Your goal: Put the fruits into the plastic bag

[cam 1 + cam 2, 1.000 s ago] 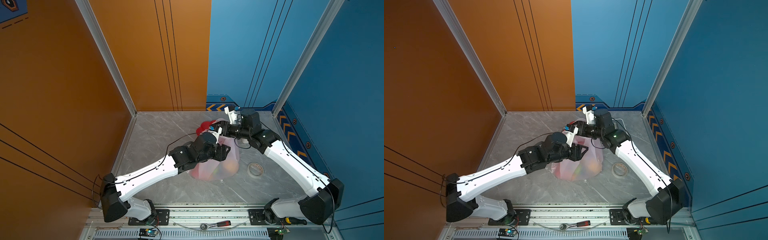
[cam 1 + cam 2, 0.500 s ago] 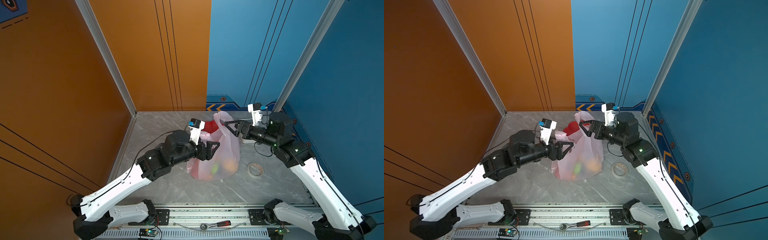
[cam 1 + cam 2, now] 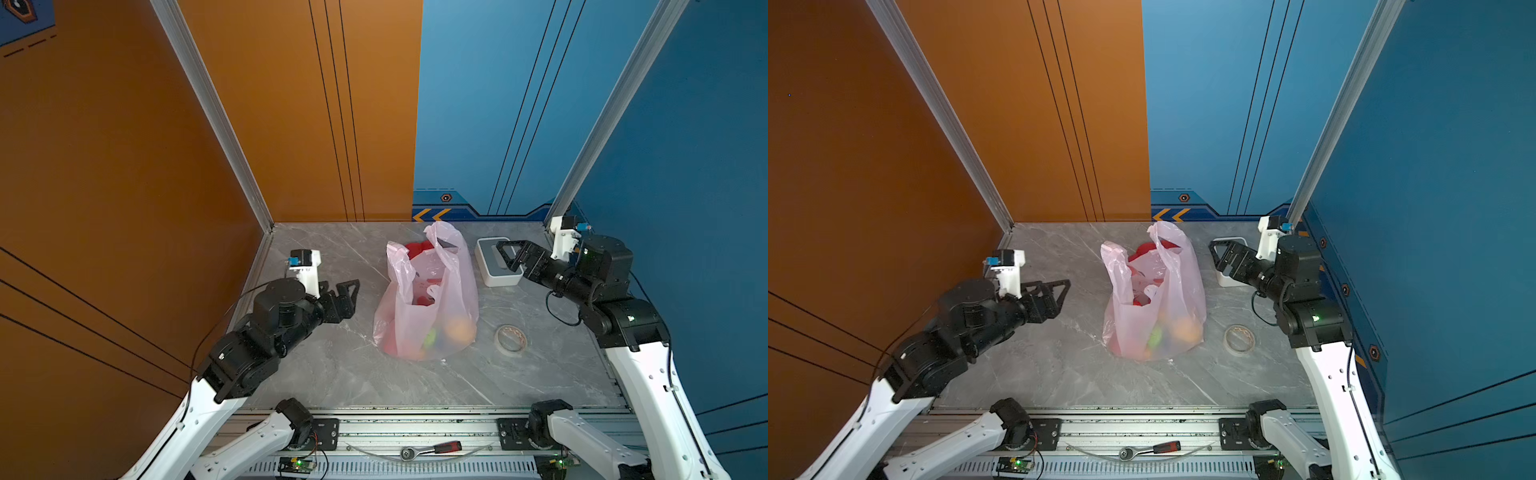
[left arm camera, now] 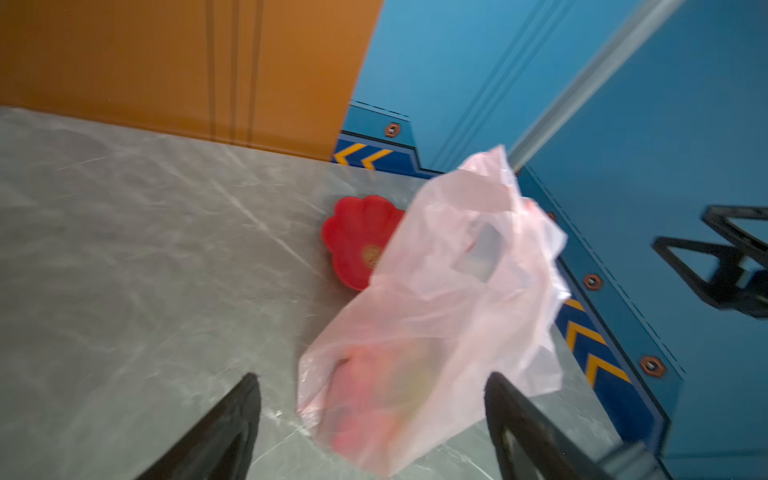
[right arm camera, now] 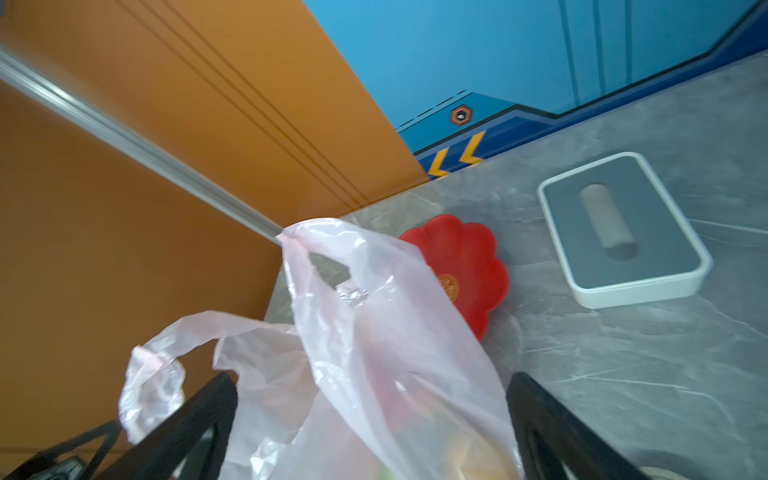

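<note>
Plastic bag (image 3: 428,266): pale translucent pink, red and white patches at mid-height; fruits (image 3: 455,332) show through its near end as orange, bright green and red blurs. Dish (image 4: 353,237), behind the bag: plain red with a small gold-orange round centre mark; box (image 5: 665,249), far right: white rim, grey top. Table (image 3: 332,374): grey marble, white-veined; tape roll (image 3: 511,338), right of bag: tan; left wall (image 3: 124,166) orange, right wall (image 3: 685,166) blue, both with thin dark lines.

Your left arm (image 3: 195,424) and right arm (image 3: 642,390) wear white shells on the long links and black housings at the joints, with thin black cables (image 3: 547,305) looping outside. Each wrist bears a white camera mount (image 3: 307,266) with a blue plug. The left gripper (image 3: 353,297) and right gripper (image 3: 509,255) have black open-frame triangular fingers.
</note>
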